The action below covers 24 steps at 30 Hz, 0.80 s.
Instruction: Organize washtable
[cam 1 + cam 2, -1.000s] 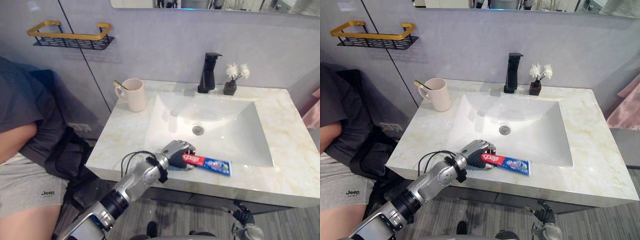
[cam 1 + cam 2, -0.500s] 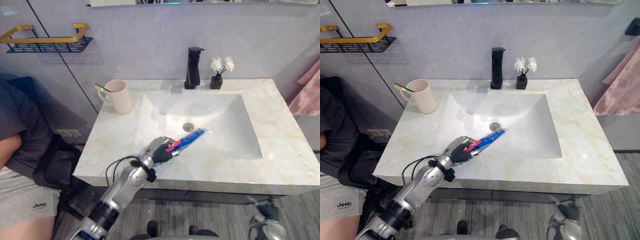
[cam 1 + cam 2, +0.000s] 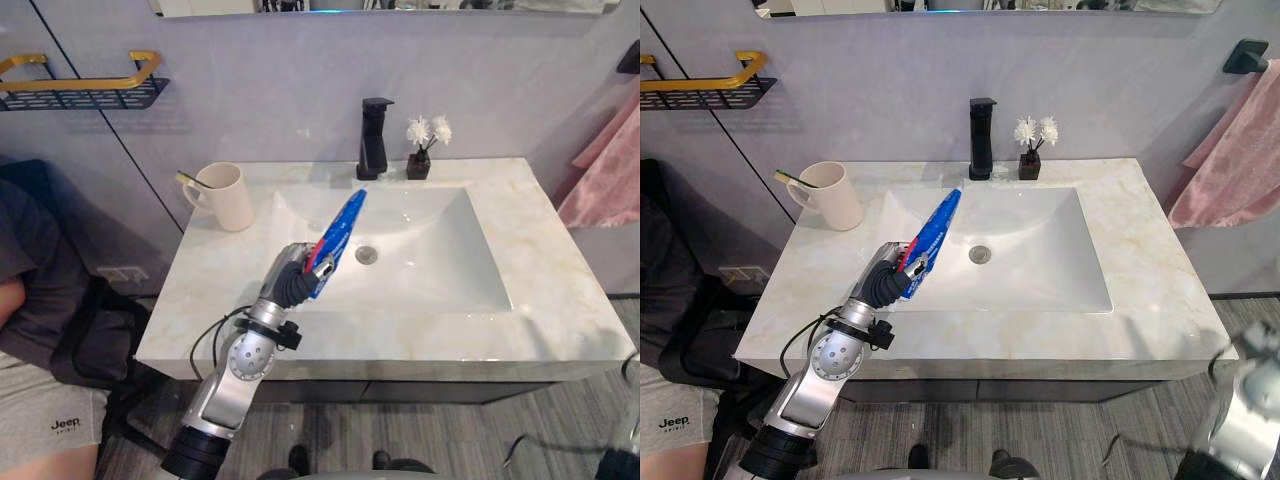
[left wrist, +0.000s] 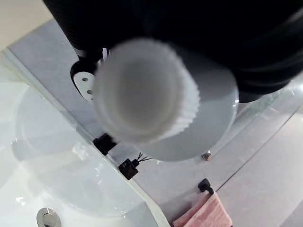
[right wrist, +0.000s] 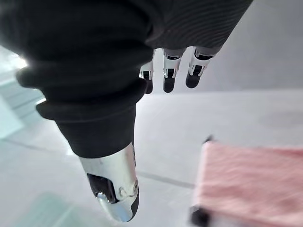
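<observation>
My left hand (image 3: 289,277) is shut on a red and blue toothpaste tube (image 3: 336,236). It holds the tube off the marble washtable (image 3: 560,300), slanting up and to the right over the white basin's (image 3: 430,260) left side. The tube's white ribbed cap (image 4: 144,92) fills the near field of the left wrist view. A pale pink mug (image 3: 228,197) with a toothbrush in it stands at the back left of the counter. My right hand (image 5: 166,75) is rising fast beside the counter, fingers straight and holding nothing.
A black faucet (image 3: 373,138) and a small vase of white flowers (image 3: 422,150) stand behind the basin. A gold and black shelf (image 3: 80,85) hangs on the left wall. A pink towel (image 3: 605,180) hangs at the right. A seated person (image 3: 30,300) is close at the left.
My left hand has lifted the toothpaste from the counter's front edge and tipped its free end upward over the basin. The camera has also shifted to the right.
</observation>
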Motion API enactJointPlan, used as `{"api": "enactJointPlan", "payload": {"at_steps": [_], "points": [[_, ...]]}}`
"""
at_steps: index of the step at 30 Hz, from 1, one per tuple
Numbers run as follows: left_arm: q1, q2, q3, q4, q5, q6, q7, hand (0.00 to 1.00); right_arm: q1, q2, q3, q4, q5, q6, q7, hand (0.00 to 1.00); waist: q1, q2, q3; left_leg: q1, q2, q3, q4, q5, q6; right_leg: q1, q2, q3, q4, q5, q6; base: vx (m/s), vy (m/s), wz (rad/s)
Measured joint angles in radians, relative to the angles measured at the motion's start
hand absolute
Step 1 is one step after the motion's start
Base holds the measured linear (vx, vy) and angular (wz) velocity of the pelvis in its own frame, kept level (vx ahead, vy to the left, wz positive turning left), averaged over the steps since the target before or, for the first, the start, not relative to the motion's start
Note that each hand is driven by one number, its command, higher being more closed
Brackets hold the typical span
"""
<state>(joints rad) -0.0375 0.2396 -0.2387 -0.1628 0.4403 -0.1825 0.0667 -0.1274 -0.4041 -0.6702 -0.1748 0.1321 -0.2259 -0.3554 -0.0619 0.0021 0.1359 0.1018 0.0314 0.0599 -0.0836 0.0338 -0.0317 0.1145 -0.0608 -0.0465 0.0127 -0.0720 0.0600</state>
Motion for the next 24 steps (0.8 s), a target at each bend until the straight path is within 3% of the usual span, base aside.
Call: {"api": "enactJointPlan", "payload": {"at_steps": [1,3,5,7,10,12,16,20,24], "points": [[0.001,0.0,0.004,-0.003,0.0,0.0,0.0,1.0,-0.018,-0.014,0.026,-0.016,0.007,-0.01,0.008,0.0,0.002,0.0,0.0,0.0,0.0,-0.001,0.001,0.0,0.0,0.0,0.0,0.0,0.0,0.0,0.0,-0.04,-0.022,0.02],[0.002,0.004,0.01,-0.036,-0.033,-0.001,0.0,1.0,-0.123,-0.08,0.185,-0.076,0.092,-0.089,0.086,0.0,0.021,-0.002,-0.005,-0.002,0.001,-0.005,0.002,0.0,0.0,0.0,0.001,-0.002,0.001,0.0,0.0,-0.01,-0.008,0.02],[0.001,0.007,0.01,-0.062,-0.042,-0.004,0.001,1.0,-0.196,-0.095,0.3,-0.085,0.138,-0.12,0.132,0.0,0.027,-0.005,-0.017,-0.005,-0.001,-0.012,0.003,0.0,0.0,0.001,0.001,-0.008,0.001,0.0,0.0,0.0,-0.014,0.1],[-0.012,0.012,0.008,-0.073,-0.056,-0.014,0.004,1.0,-0.274,-0.093,0.439,-0.083,0.208,-0.124,0.174,0.0,0.04,-0.007,-0.02,-0.007,-0.004,-0.02,0.006,0.0,0.001,0.003,-0.003,-0.014,0.001,0.0,0.0,0.0,-0.006,0.13],[-0.049,0.012,-0.017,-0.072,-0.056,-0.018,0.012,1.0,-0.355,-0.048,0.626,-0.053,0.222,-0.108,0.213,0.0,0.056,-0.006,-0.02,-0.017,-0.013,-0.034,0.014,0.003,0.004,0.004,-0.011,-0.034,0.002,0.0,0.0,-0.02,0.003,0.17],[-0.082,0.019,-0.057,-0.072,-0.054,-0.018,0.031,1.0,-0.387,0.037,0.744,0.001,0.249,-0.072,0.231,0.0,0.081,-0.007,-0.02,-0.017,-0.016,-0.037,0.013,0.006,0.008,0.005,-0.015,-0.038,0.004,0.0,0.0,-0.02,0.002,0.07],[-0.109,0.015,-0.092,-0.072,-0.052,-0.018,0.049,1.0,-0.394,0.139,0.884,0.067,0.292,-0.026,0.252,0.0,0.079,-0.006,-0.021,-0.021,-0.025,-0.058,0.009,0.015,0.014,0.007,-0.022,-0.06,0.005,0.0,0.0,-0.03,-0.004,0.14],[-0.116,0.01,-0.117,-0.059,-0.033,-0.012,0.077,1.0,-0.393,0.206,0.959,0.126,0.311,0.009,0.272,0.0,0.082,-0.006,-0.022,-0.021,-0.033,-0.065,-0.009,0.03,0.021,0.004,-0.03,-0.066,0.004,0.004,0.007,-0.04,0.0,0.07],[-0.116,0.013,-0.118,-0.046,-0.017,0.004,0.102,1.0,-0.391,0.24,0.974,0.162,0.33,0.017,0.271,0.0,0.079,-0.005,-0.022,-0.021,-0.042,-0.07,-0.011,0.036,0.028,0.002,-0.039,-0.071,0.004,0.008,0.013,-0.05,0.008,0.03]]}}
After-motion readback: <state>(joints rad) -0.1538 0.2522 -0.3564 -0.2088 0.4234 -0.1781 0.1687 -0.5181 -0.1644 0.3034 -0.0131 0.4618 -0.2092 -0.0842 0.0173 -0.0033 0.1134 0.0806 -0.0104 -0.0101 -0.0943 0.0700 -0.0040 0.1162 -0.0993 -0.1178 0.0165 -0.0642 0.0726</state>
